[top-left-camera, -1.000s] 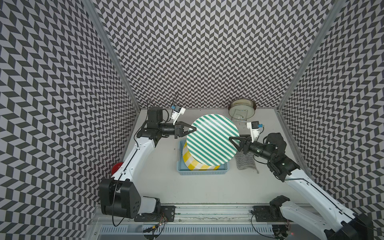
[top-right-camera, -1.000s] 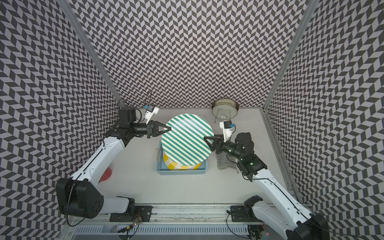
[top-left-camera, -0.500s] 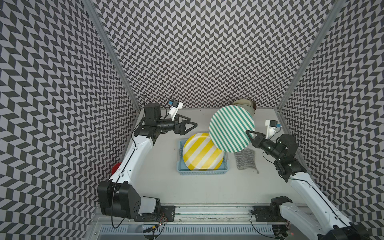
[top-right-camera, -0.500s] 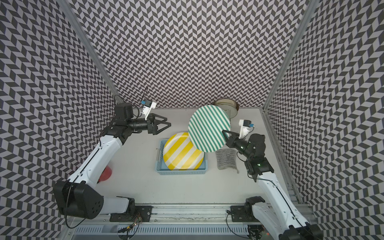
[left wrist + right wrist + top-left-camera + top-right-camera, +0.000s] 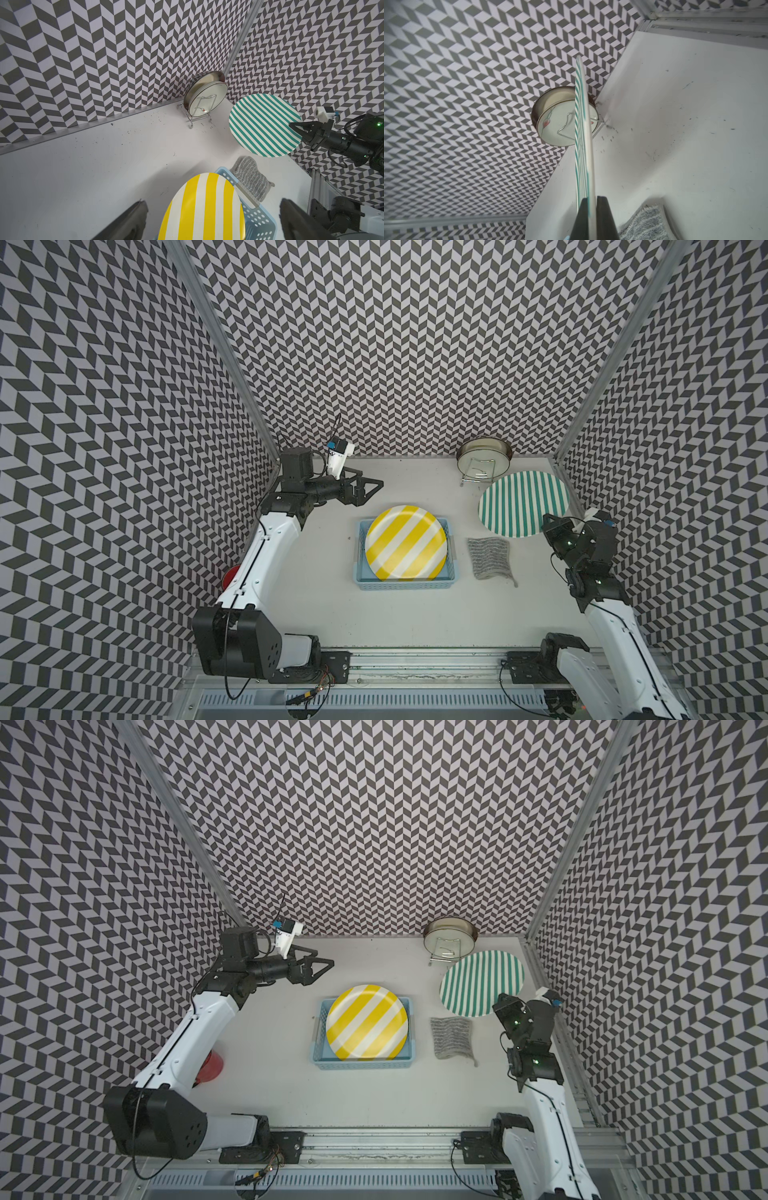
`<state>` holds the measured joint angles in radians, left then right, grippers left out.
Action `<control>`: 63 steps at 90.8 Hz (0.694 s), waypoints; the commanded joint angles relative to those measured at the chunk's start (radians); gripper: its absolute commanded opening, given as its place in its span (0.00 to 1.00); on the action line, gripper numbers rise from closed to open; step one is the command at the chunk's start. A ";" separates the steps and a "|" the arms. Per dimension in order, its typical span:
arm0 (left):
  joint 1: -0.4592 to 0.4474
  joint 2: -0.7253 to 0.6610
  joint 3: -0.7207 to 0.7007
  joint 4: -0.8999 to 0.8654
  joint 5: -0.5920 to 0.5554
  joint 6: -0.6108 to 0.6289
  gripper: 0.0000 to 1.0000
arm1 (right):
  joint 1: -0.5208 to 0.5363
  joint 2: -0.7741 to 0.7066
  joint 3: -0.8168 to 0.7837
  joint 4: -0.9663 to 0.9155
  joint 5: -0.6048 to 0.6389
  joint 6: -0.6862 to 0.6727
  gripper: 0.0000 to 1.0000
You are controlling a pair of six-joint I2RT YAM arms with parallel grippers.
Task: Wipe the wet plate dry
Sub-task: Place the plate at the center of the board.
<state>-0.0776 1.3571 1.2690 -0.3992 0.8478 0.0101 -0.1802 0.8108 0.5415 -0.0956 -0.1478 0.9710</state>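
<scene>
A green-and-white striped plate [image 5: 521, 504] [image 5: 482, 982] is held above the table's back right corner. My right gripper [image 5: 546, 520] [image 5: 592, 205] is shut on its near rim. In the right wrist view the plate [image 5: 581, 135] shows edge-on between the two fingers. A grey striped cloth [image 5: 490, 558] [image 5: 452, 1038] lies flat on the table, in front of the plate and beside the basket. At the back left my left gripper [image 5: 376, 485] [image 5: 212, 205] stands open and holds nothing, well away from the plate [image 5: 264, 124].
A yellow-and-white striped plate [image 5: 406, 542] lies in a light blue basket [image 5: 360, 572] at the table's middle. A wire rack with a pale plate and a metal pan [image 5: 483, 460] stands against the back wall. A red object [image 5: 211, 1067] sits under the left arm.
My left gripper opened, let go of the green striped plate and drew back. My right gripper shut on the plate's rim and carried it to the back right, uncovering the yellow plate.
</scene>
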 commanded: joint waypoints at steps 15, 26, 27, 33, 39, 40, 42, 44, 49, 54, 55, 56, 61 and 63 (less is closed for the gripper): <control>0.009 -0.031 -0.046 -0.029 -0.017 0.046 1.00 | -0.086 0.103 -0.031 0.174 0.086 0.183 0.00; 0.010 -0.039 -0.063 -0.024 -0.016 0.049 1.00 | -0.112 0.140 -0.057 0.232 0.158 0.212 0.00; 0.009 -0.039 -0.064 -0.023 -0.016 0.050 1.00 | -0.115 0.146 -0.060 0.240 0.161 0.213 0.00; 0.010 -0.039 -0.069 -0.020 -0.016 0.051 1.00 | -0.126 0.184 -0.074 0.298 0.177 0.217 0.00; 0.010 -0.036 -0.068 -0.015 -0.013 0.048 1.00 | -0.125 0.251 -0.075 0.348 0.183 0.210 0.00; 0.010 -0.035 -0.068 -0.015 -0.012 0.048 1.00 | -0.126 0.264 -0.073 0.353 0.183 0.211 0.00; 0.011 -0.035 -0.066 -0.015 -0.011 0.046 1.00 | -0.126 0.286 -0.069 0.358 0.181 0.211 0.00; 0.010 -0.035 -0.066 -0.014 -0.010 0.043 1.00 | -0.126 0.317 -0.062 0.360 0.176 0.210 0.00; 0.010 -0.035 -0.065 -0.011 -0.009 0.040 1.00 | -0.130 0.379 -0.047 0.378 0.139 0.207 0.00; 0.010 -0.037 -0.069 -0.004 -0.009 0.035 1.00 | -0.132 0.447 -0.035 0.407 0.101 0.182 0.00; 0.010 -0.038 -0.069 -0.003 -0.008 0.035 1.00 | -0.132 0.459 -0.035 0.413 0.095 0.181 0.00; 0.010 -0.038 -0.071 -0.002 -0.008 0.034 1.00 | -0.131 0.468 -0.034 0.421 0.089 0.180 0.00; 0.010 -0.042 -0.076 0.000 -0.009 0.034 1.00 | -0.132 0.522 -0.032 0.453 0.068 0.181 0.00; 0.010 -0.045 -0.078 0.000 -0.009 0.034 1.00 | -0.132 0.537 -0.032 0.459 0.066 0.180 0.00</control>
<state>-0.0731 1.3479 1.2041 -0.4187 0.8314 0.0402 -0.3092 1.2675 0.4866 0.2474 -0.0360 1.1728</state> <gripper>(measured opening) 0.998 0.061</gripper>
